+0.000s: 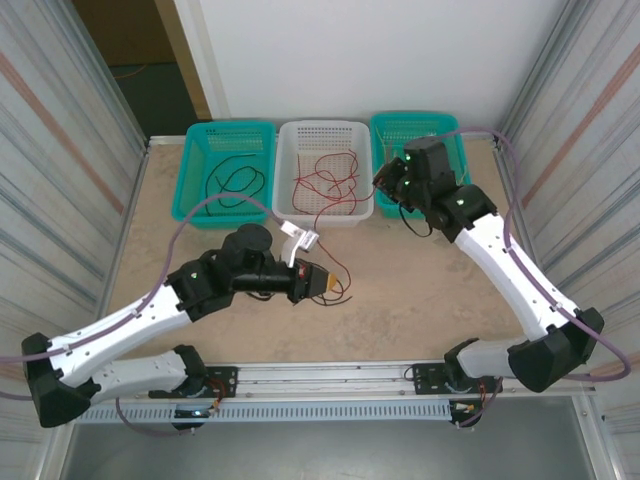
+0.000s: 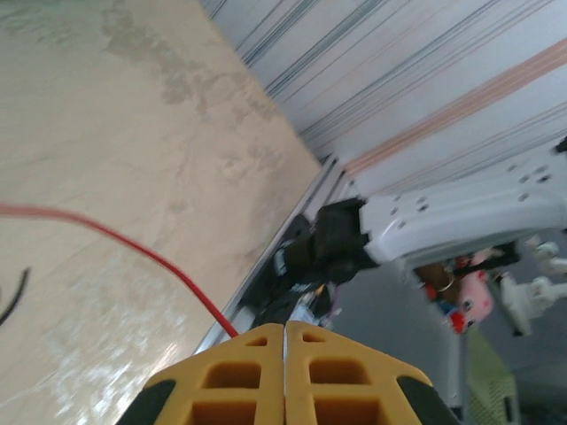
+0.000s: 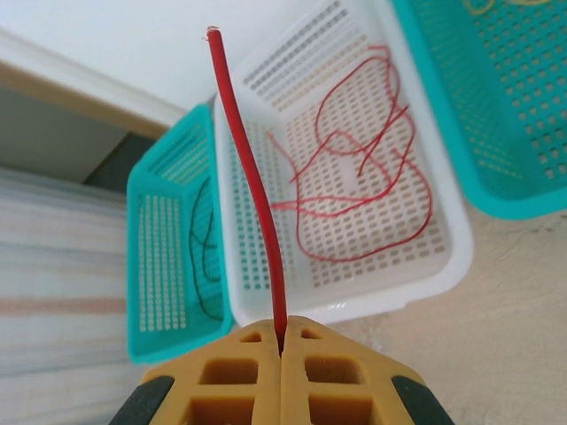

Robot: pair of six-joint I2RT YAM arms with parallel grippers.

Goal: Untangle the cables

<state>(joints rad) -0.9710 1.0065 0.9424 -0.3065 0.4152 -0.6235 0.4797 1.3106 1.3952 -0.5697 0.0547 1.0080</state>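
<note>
Nearest me, the left gripper point(image 2: 285, 329) is pressed together, pinching a red cable point(image 2: 133, 249) over the table point(image 1: 400, 310), with one black cable point(image 2: 12, 297) beside it. That leaves one loose, I reckon. Farther out, the right gripper point(image 3: 282, 335) pinches the same red cable point(image 3: 252, 190). Beyond are three baskets, already sorted: left teal basket point(image 1: 230, 126) with black wires point(image 1: 235, 180), white basket point(image 1: 322, 125) with red wires point(image 1: 325, 180), right teal basket point(image 1: 392, 118) with yellow wires point(image 3: 496, 7).
</note>
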